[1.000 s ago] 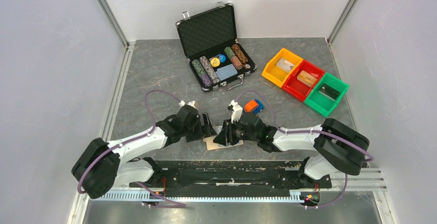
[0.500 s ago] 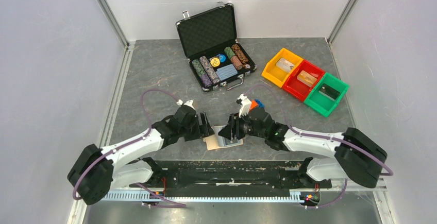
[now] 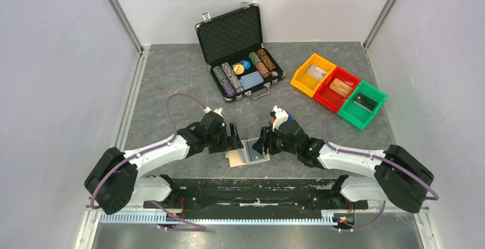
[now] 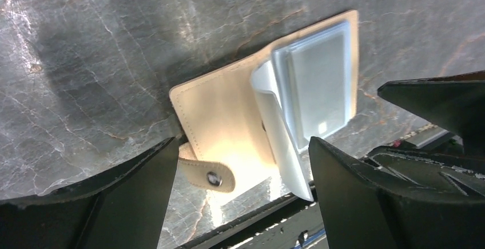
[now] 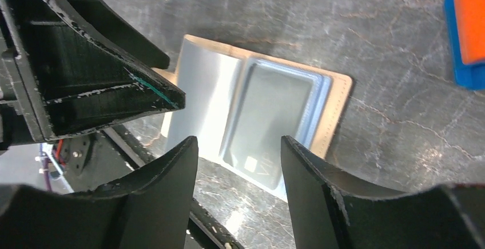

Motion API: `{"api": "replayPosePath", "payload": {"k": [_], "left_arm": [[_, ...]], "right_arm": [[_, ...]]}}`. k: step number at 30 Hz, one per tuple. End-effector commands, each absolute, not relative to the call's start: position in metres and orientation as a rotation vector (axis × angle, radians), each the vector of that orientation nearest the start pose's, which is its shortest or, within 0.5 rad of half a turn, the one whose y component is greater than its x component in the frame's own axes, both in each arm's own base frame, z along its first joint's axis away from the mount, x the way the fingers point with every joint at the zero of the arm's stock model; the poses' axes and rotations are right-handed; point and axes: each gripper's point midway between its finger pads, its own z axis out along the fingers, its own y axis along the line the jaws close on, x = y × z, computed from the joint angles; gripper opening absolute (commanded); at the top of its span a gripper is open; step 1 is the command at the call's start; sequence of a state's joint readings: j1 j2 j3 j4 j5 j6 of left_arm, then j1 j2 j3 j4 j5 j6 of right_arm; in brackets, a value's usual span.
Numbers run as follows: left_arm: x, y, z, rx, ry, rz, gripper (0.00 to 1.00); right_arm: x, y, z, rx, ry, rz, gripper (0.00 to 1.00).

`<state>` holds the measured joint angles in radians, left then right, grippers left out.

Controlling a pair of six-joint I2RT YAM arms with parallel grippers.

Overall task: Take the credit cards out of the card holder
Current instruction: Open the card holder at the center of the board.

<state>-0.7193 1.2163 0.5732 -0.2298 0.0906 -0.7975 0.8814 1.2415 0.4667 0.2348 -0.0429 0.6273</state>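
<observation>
Right gripper (image 3: 262, 144) has widened, fingers spread and empty; left gripper (image 3: 233, 137) gapes too, grasping nothing. We see the card holder (image 3: 247, 153) open, well nearside of the chip case (image 3: 240, 60), credit cards (image 5: 274, 120) still pocketed. We judge extraction is starting; next, pinch the top card's edge. Card count unclear.

Bright, even overhead light fills the top view, sharp throughout, with soft shadows beneath the arms (image 3: 154, 154). In both wrist views the polished bench (image 4: 86, 31) throws white glare, and the card holder (image 4: 217, 111) looks washed out, slightly soft.
</observation>
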Motion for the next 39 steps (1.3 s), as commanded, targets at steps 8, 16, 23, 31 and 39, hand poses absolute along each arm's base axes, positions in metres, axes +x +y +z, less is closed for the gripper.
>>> {"api": "replayPosePath", "payload": {"k": [8, 16, 23, 31, 39], "left_arm": [[0.188, -0.217, 0.033, -0.002, 2.632, -0.651, 0.78], [0.182, -0.216, 0.025, -0.012, 2.638, -0.679, 0.57], [0.180, -0.223, 0.030, -0.016, 2.605, -0.757, 0.41], [0.179, -0.224, 0.029, -0.006, 2.599, -0.774, 0.35], [0.178, -0.226, 0.031, -0.005, 2.590, -0.795, 0.35]], "right_arm": [[0.196, 0.279, 0.044, -0.294, 2.310, 0.845, 0.56], [0.190, 0.283, 0.038, -0.303, 2.334, 0.877, 0.55], [0.192, 0.278, 0.048, -0.308, 2.318, 0.851, 0.55], [0.196, 0.278, 0.061, -0.306, 2.298, 0.836, 0.57], [0.201, 0.274, 0.063, -0.304, 2.304, 0.783, 0.63]]}}
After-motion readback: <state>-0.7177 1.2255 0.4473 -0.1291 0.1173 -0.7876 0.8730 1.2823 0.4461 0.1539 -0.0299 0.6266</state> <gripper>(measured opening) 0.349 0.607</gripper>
